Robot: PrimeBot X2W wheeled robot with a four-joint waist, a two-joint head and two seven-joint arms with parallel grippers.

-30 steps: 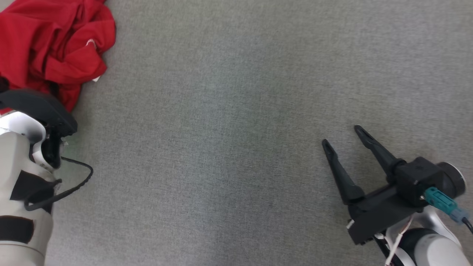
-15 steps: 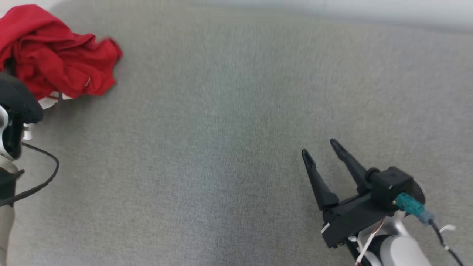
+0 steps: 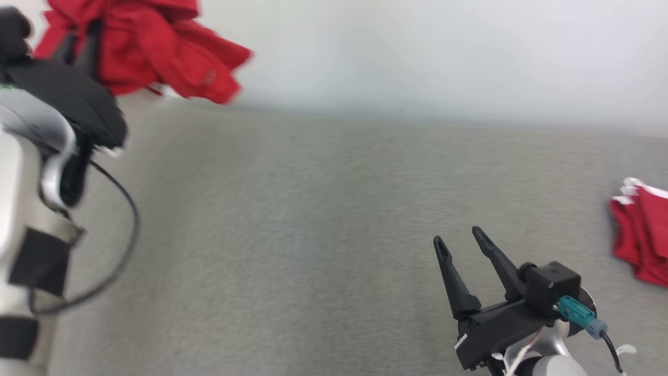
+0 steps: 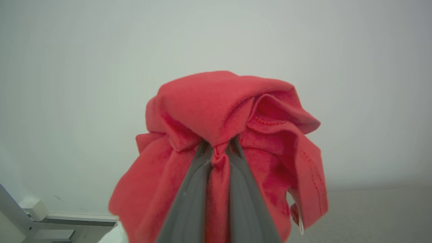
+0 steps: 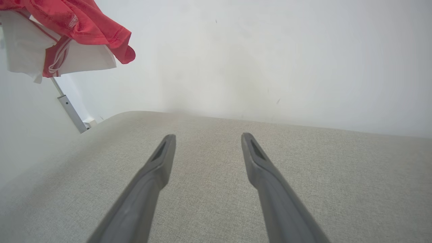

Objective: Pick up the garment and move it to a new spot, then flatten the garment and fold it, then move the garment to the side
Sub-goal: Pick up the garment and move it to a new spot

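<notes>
Left gripper point(image 4: 217, 148), pinched almost shut on a fold of the red garment point(image 4: 222, 101) held aloft at eleven o'clock in the head view, should carry it clear of the grey surface point(image 3: 313, 235) before lowering, as the bunched cloth drapes lengthwise toward six o'clock in its wrist view.

The left claw point(image 4: 218, 148) pinches the red garment point(image 4: 216, 101), apparently aloft.

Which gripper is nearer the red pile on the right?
Right. The right gripper sits open left of the pile; the left gripper is far across, shut on the raised garment.
</notes>
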